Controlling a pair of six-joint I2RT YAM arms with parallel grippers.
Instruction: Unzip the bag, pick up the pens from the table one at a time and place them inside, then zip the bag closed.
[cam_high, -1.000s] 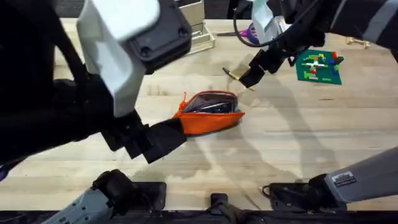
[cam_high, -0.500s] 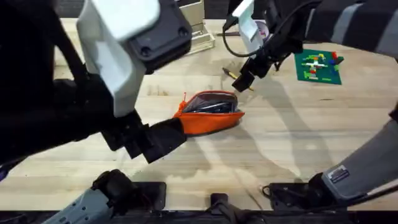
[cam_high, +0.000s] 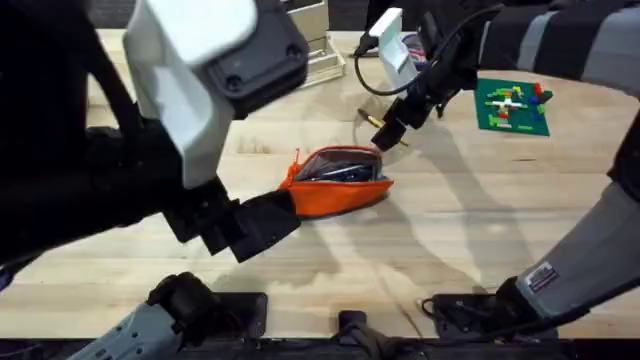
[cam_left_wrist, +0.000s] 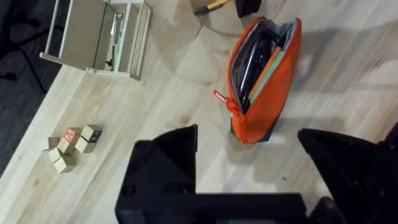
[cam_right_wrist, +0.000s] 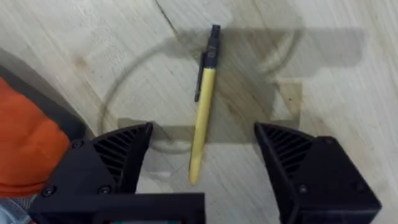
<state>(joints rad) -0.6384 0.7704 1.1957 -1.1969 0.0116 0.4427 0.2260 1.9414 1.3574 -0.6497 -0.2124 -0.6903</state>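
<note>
Since a second ago, the right gripper (cam_right_wrist: 202, 155) has shifted left above the yellow pen (cam_right_wrist: 203, 102), fingers spread astride it. Pen lies flat on the worktop (cam_high: 480, 220) just beyond the unzipped bag (cam_high: 338, 182), apparently already holding a dark pen. Descend straight; pinch mid-barrel. Left gripper (cam_left_wrist: 249, 162) is spread beside the bag.

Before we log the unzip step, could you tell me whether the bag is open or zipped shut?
Open: the bag's top gapes in the left wrist view, showing dark contents inside.
</note>
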